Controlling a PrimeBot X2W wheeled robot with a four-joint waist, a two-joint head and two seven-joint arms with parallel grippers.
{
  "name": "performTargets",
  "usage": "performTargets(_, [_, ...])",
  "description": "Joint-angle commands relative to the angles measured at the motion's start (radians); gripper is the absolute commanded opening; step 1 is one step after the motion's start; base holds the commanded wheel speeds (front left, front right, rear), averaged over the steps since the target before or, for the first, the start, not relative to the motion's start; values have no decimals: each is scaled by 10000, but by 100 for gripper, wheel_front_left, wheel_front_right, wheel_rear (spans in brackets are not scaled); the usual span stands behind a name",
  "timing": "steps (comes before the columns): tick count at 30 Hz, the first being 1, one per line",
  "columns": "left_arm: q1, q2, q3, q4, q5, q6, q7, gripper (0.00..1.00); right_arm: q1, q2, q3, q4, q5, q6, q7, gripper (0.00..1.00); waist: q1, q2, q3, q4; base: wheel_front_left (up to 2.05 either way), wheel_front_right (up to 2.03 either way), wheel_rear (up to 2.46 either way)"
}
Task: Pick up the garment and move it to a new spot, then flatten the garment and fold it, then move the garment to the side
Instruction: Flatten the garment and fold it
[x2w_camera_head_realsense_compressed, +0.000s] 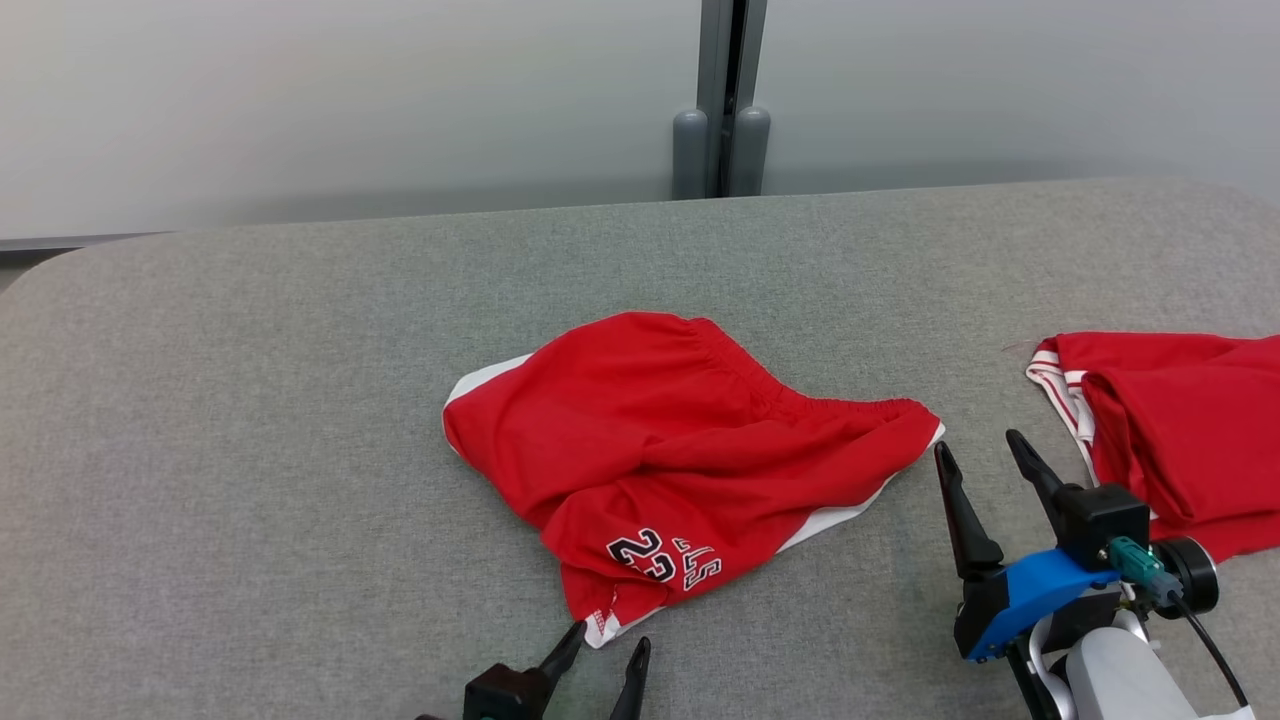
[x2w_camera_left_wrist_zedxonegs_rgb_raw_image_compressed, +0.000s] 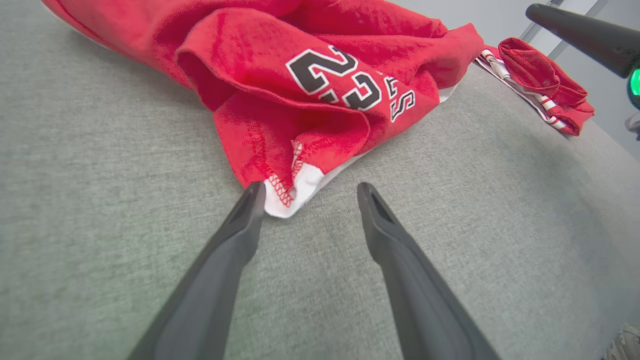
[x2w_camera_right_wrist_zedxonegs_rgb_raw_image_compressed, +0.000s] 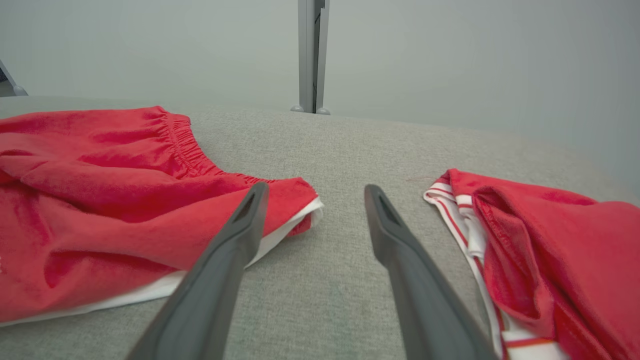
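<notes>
1. The red shorts (x2w_camera_head_realsense_compressed: 680, 450) lie crumpled in the middle of the tabletop (x2w_camera_head_realsense_compressed: 250, 400), ahead of both my arms.
2. My left end effector (x2w_camera_head_realsense_compressed: 610, 640), fingers apart and empty, is nearest: the white hem corner (x2w_camera_left_wrist_zedxonegs_rgb_raw_image_compressed: 295, 192) sits just inside its fingertips.
3. My right end effector (x2w_camera_head_realsense_compressed: 976, 445), also spread and empty, hangs just beside the waistband's end (x2w_camera_right_wrist_zedxonegs_rgb_raw_image_compressed: 295, 189).
4. The shorts' long axis runs roughly between the two, so I judge a two-corner lift fits.

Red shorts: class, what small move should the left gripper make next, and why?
Probably ease the left gripper forward and close on the shorts' white hem corner: its jaws stand open, the corner lies just at their tips, and nothing is gripped yet.
</notes>
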Motion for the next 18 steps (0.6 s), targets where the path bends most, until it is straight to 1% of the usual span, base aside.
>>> performTargets(1, [-267,7,-66,41,189,122,-43,100,111,-34,-3,20,79,-3,-30,100,0,-1,25,-24,0,0,0])
performTargets(9, [-666,9,-184,176,300,250,-43,100,-35,-21,148,33,150,-3,-30,100,0,-1,211,-134,0,0,0])
performTargets(10, [-709,9,-208,180,277,259,-43,98,-47,-23,170,32,147,-3,-30,100,0,-1,230,-148,0,0,0])
performTargets(11, [-757,9,-225,173,251,267,-43,84,-50,-29,183,47,165,-3,-30,100,0,-1,249,-159,0,0,0])
performTargets(12, [-798,9,-247,175,233,260,-43,57,-60,-36,197,53,182,-3,-30,100,0,-1,271,-168,0,0,0])
performTargets(14, [-844,9,-240,137,189,286,-43,33,-72,-45,211,76,234,-3,-30,100,0,-1,305,-182,0,0,0])
performTargets(16, [-851,9,-266,193,271,357,-43,18,-76,-64,226,108,244,-3,-30,100,0,-1,337,-182,0,0,0])
performTargets(17, [-868,9,-238,199,248,406,-43,6,-76,-75,230,124,266,-3,-30,100,0,-1,350,-173,0,0,0])
performTargets(18, [-893,9,-203,185,217,417,-43,0,-82,-83,226,140,284,-3,-30,100,0,-1,363,-161,0,0,0])
